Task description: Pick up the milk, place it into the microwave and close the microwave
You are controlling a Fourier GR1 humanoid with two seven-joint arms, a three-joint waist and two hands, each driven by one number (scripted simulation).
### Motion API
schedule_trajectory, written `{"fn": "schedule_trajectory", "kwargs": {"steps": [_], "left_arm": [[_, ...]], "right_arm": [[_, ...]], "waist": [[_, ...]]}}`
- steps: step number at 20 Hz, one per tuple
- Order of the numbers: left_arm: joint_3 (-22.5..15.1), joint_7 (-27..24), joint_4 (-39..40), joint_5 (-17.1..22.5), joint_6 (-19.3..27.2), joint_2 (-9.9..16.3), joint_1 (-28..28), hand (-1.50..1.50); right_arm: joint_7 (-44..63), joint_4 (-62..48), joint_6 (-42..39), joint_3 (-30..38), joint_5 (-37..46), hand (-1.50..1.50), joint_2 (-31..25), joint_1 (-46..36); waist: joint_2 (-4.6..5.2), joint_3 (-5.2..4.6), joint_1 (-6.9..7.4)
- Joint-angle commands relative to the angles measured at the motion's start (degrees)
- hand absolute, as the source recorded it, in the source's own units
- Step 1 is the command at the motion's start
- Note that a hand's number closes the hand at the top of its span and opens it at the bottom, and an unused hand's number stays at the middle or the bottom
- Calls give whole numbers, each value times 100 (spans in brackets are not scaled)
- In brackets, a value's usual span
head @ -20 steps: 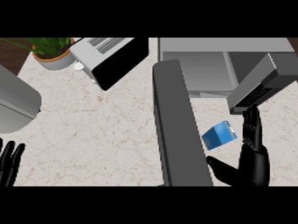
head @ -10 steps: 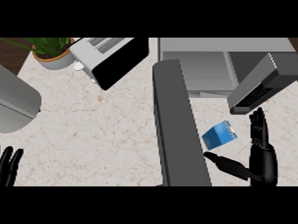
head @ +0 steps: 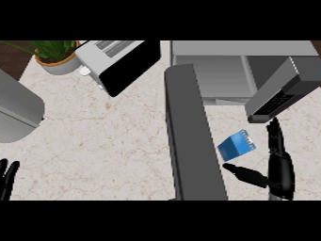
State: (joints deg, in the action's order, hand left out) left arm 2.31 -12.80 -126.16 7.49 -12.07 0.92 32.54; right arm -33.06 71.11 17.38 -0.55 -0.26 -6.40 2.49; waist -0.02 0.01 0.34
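Between right hand's [head: 281, 170] thumb and fingers, seemingly untouched: milk [head: 236, 145].

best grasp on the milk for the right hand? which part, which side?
Probably across the milk carton's two long flat sides, near mid-body, coming in from its right. It stands upright on the counter with the open microwave door close on its left, so that side looks blocked. The right hand is already open beside it, thumb below the carton, fingers along its right.

Pale speckled counter [head: 107, 146] — bears blue milk carton [head: 236, 144], potted plant [head: 55, 59], toaster [head: 114, 61], open microwave [head: 239, 75].
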Motion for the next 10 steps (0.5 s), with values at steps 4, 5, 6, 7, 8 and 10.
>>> {"fn": "schedule_trajectory", "kwargs": {"steps": [4, 5, 6, 7, 8, 10], "left_arm": [[-119, 112, -91, -117, 57, -89, -26, -150], [-184, -461, 203, -187, 1, -90, 221, -150], [146, 42, 539, -125, 150, -59, -522, -150], [3, -199, 416, -253, -9, -73, -182, -150], [-169, -483, 567, -249, 54, -90, -101, -150], [15, -291, 238, -139, -37, -91, 119, -150]], "right_arm": [[-776, -1451, -394, 430, -144, -150, -72, -484], [-432, -987, -464, 393, -188, -150, -144, -365], [-579, -1235, -378, 299, -49, -150, -27, -455], [-886, -1843, -618, 490, -208, -150, -71, -674], [-825, -1509, -529, 295, -151, -150, 151, -489], [-1078, -2449, -639, 568, -167, -150, -8, -1109]], "waist": [[2, 1, 5], [-4, -1, 2], [3, -1, -17], [4, 1, 7], [0, 0, 0], [5, 2, 31]]}}
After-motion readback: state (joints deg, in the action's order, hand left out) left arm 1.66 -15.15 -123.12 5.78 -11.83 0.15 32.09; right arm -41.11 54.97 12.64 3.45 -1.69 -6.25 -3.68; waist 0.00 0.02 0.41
